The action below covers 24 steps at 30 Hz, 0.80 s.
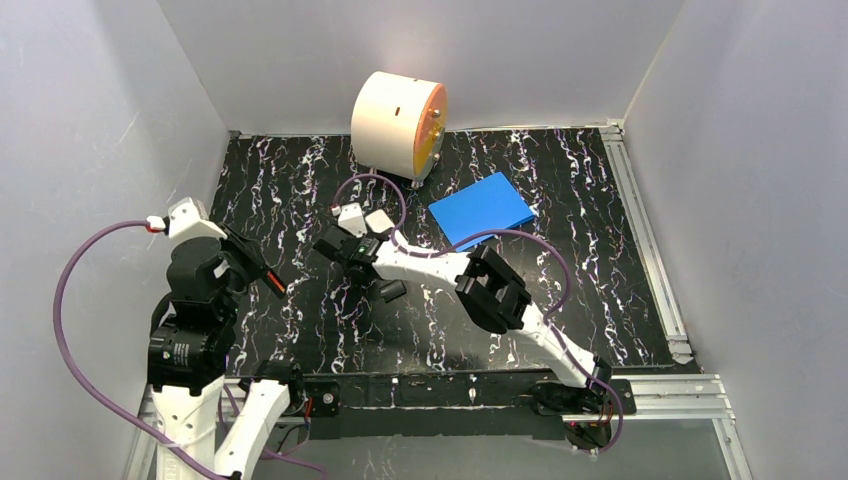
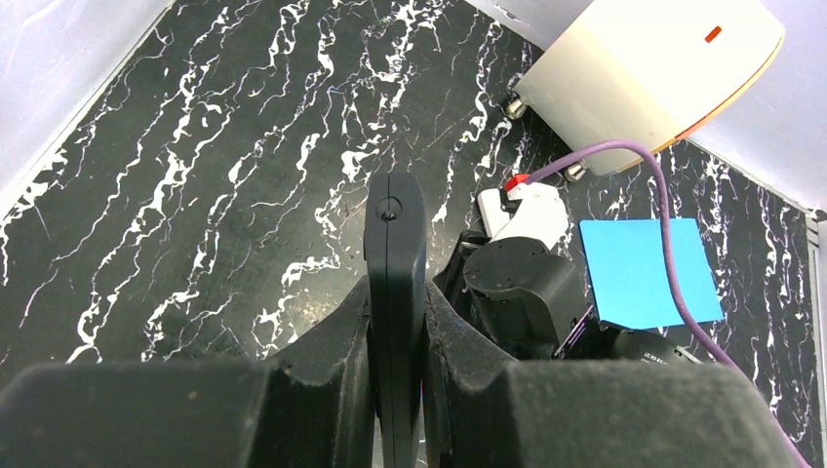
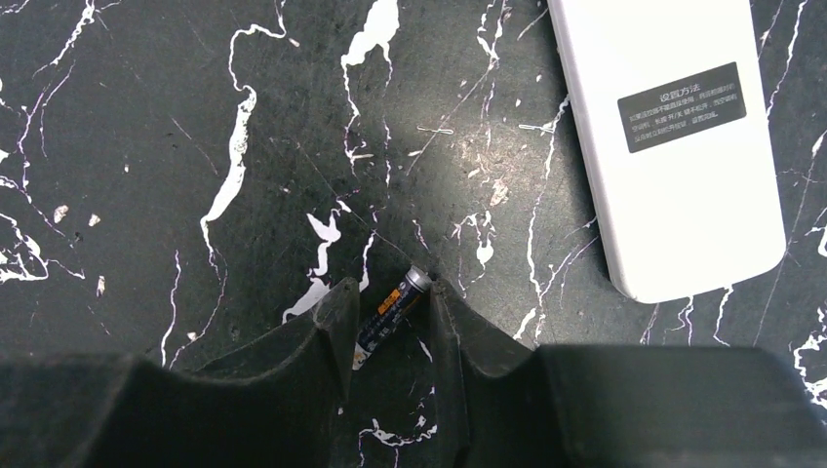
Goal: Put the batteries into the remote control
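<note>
Two jaws — right straddling battery, left clamping remote

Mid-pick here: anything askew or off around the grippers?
The battery lies slantwise between the fingers of the right gripper, not parallel to them, so closing may twist or roll it. Nothing looks spilled or damaged.

Bench: black slab with white marble veining. Reference item: blue pad, lying flat on it.

Behind and left of the pad, at the far edge, a cream drum with an orange end face stands on small metal feet.

Left of the pad, nearer the arm bases:
- A white remote lies label side up.
- A dark battery with an orange label lies on its side.
- A small dark piece is also there; what it is cannot be told.
</note>
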Motion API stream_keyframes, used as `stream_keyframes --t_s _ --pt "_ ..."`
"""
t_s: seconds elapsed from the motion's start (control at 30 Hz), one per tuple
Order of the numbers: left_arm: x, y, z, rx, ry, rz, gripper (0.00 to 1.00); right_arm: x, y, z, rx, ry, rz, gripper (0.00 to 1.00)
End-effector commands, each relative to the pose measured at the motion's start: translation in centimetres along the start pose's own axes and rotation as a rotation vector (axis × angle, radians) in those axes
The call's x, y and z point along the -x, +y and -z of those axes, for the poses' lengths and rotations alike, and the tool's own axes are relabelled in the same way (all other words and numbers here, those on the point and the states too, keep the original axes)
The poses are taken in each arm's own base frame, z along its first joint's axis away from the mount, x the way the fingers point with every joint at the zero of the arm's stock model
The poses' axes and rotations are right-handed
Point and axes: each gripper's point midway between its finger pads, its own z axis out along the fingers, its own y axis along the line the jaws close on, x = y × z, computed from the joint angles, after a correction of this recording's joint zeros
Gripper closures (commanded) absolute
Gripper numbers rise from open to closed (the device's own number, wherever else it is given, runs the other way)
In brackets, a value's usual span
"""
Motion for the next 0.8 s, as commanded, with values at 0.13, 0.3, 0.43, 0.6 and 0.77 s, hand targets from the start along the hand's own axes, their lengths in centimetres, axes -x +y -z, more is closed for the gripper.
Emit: stream_keyframes --t_s 0.13,0.3,0.43,0.6,0.77 --pt "0.1 -0.6 -0.6 -0.016 0.001 0.010 1.00 -1.9 -2.0 0.6 -0.030 0.125 -0.030 0.50" --pt "-0.1 -0.6 -0.8 -0.018 0.003 0.012 1.00 -3.3 -2.3 1.2 -0.045 0.181 -0.101 0.58" --pt "-0.2 -0.7 -1.0 -0.021 0.008 0.012 1.00 -3.8 -2.1 1.3 -0.037 0.200 -0.136 0.65" --pt "-0.3 -0.7 -1.1 -0.021 0.012 0.009 1.00 -4.1 -2.4 1.1 -0.050 0.216 -0.134 0.67" --pt "-0.5 -0.8 -1.2 -0.027 0.020 0.008 1.00 -4.8 -2.9 0.7 -0.084 0.239 -0.058 0.72"
